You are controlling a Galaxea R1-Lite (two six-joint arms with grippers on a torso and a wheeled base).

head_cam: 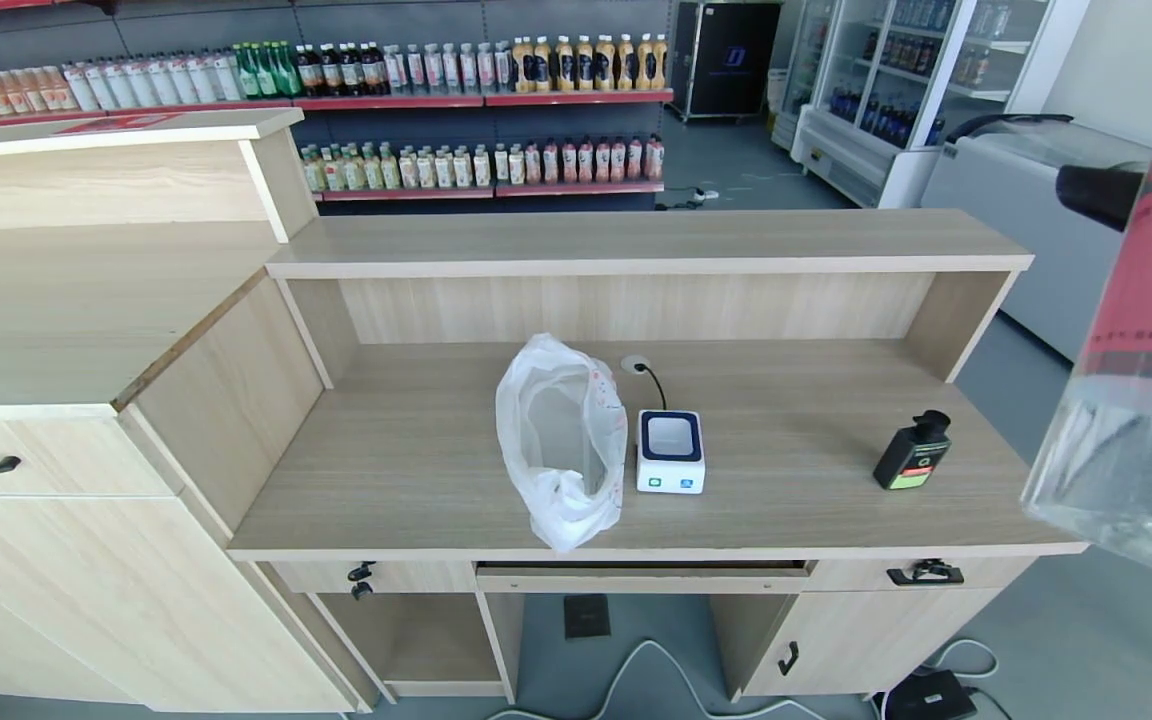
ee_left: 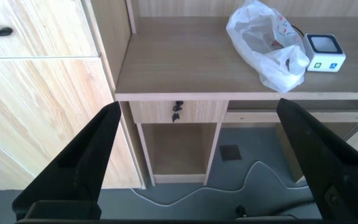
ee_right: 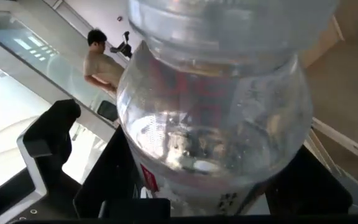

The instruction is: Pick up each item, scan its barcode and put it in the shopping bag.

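The right fingers [ee_right: 123, 174] clamp a clear plastic bottle with a red label [head_cam: 1146, 300], high off the right end of the bench [head_cam: 816, 450]. The left fingers [ee_left: 86, 162] gape empty below its front edge. Lowered to the white box scanner [head_cam: 671, 450] mid-bench, the slick bottle could twist, hiding its barcode.

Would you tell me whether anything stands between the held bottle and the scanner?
Only the small black bottle stands on the counter between the clear bottle and the scanner; held high, it should clear that.
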